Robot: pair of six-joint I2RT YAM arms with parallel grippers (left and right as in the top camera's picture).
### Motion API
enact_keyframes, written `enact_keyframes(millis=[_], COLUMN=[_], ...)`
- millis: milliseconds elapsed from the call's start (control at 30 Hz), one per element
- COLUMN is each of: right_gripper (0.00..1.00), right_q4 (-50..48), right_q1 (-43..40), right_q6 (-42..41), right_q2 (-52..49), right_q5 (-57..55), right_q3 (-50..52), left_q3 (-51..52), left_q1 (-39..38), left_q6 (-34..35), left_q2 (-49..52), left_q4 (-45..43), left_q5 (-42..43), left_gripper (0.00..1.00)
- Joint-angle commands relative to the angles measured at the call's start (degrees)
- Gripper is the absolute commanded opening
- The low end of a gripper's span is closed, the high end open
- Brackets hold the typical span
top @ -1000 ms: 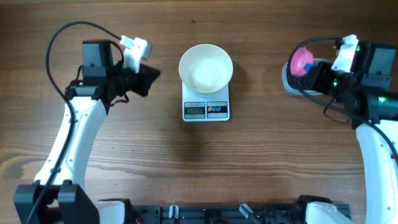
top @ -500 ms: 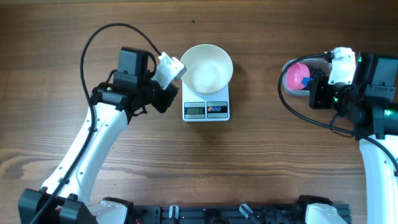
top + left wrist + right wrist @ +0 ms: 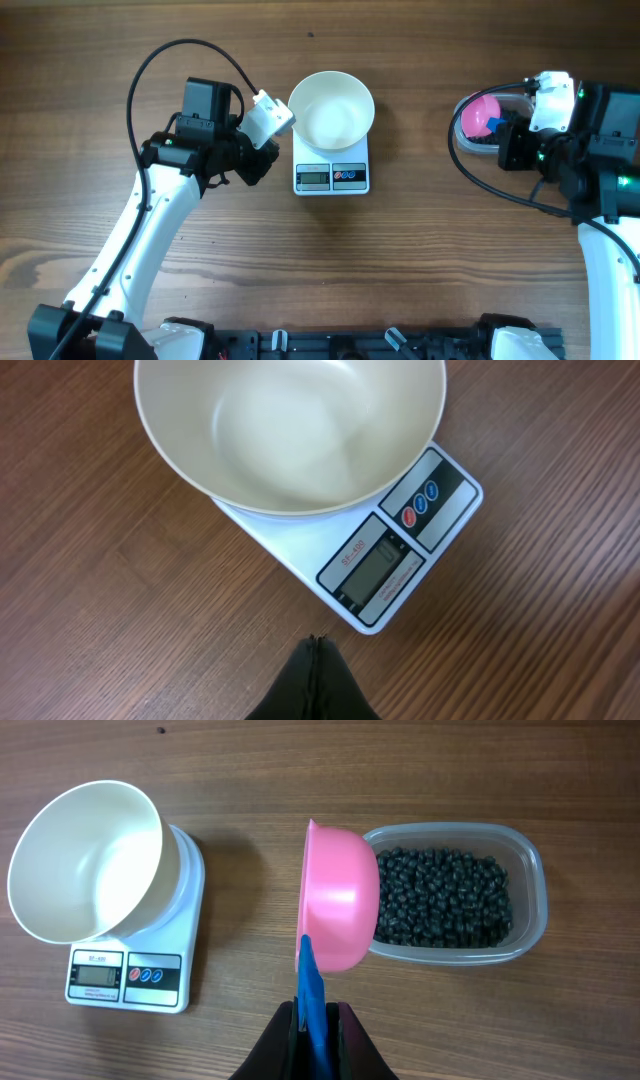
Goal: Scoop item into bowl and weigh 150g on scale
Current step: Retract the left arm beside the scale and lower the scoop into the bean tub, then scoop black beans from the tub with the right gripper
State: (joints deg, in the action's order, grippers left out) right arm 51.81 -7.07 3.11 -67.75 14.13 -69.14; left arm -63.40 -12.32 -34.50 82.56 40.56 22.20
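The white bowl (image 3: 331,110) stands on the white scale (image 3: 332,177) at the table's centre, and its inside looks bare (image 3: 290,430). My left gripper (image 3: 266,160) is shut with nothing in it, its tips (image 3: 316,643) just short of the scale's (image 3: 385,565) front corner. My right gripper (image 3: 318,1015) is shut on the blue handle of a pink scoop (image 3: 340,900). The scoop is turned on edge over the left end of a clear tub (image 3: 530,920) of black beans (image 3: 445,900), the item. In the overhead view the scoop (image 3: 480,117) covers part of the tub (image 3: 466,140).
The bowl (image 3: 85,860) and scale (image 3: 130,975) also show at the left of the right wrist view, a stretch of bare wood apart from the tub. A black cable loops above the left arm (image 3: 150,230).
The left arm swung in from the far left to the scale's left side, then eased back slightly. The right gripper shifted the pink scoop a little left over the tub.
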Motion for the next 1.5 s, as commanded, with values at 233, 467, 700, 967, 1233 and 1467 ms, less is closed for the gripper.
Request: enact_keyframes(millis=[233, 467, 700, 967, 1233, 1467], right_gripper=[0.04, 0.04, 0.04, 0.04, 0.04, 0.04], right_q4=[-0.6, -0.6, -1.6, -0.2, 6.9, 12.3], right_q1=[-0.1, -0.2, -0.1, -0.1, -3.3, -3.9], right_q6=[-0.1, -0.2, -0.3, -1.9, -0.3, 3.2], right_q2=[0.5, 0.5, 0.5, 0.5, -7.9, -27.5], right_q5=[0.7, -1.3, -1.3, -0.6, -4.5, -16.3], right_q3=[-1.0, -1.0, -1.0, -1.0, -15.6, -22.7], left_q3=[0.4, 0.4, 0.4, 0.4, 0.4, 0.4], left_q1=[0.2, 3.9, 3.8, 3.8, 3.8, 3.8], left_q6=[-5.6, -5.6, -5.6, -5.6, -5.6, -5.6], left_q2=[-0.9, -0.9, -0.9, -0.9, -0.9, -0.9], left_q4=[2.6, 2.6, 2.6, 2.6, 2.6, 2.6], left_q5=[6.9, 9.8, 9.7, 9.7, 9.7, 9.7], left_gripper=[0.04, 0.04, 1.0, 1.0, 1.0, 1.0])
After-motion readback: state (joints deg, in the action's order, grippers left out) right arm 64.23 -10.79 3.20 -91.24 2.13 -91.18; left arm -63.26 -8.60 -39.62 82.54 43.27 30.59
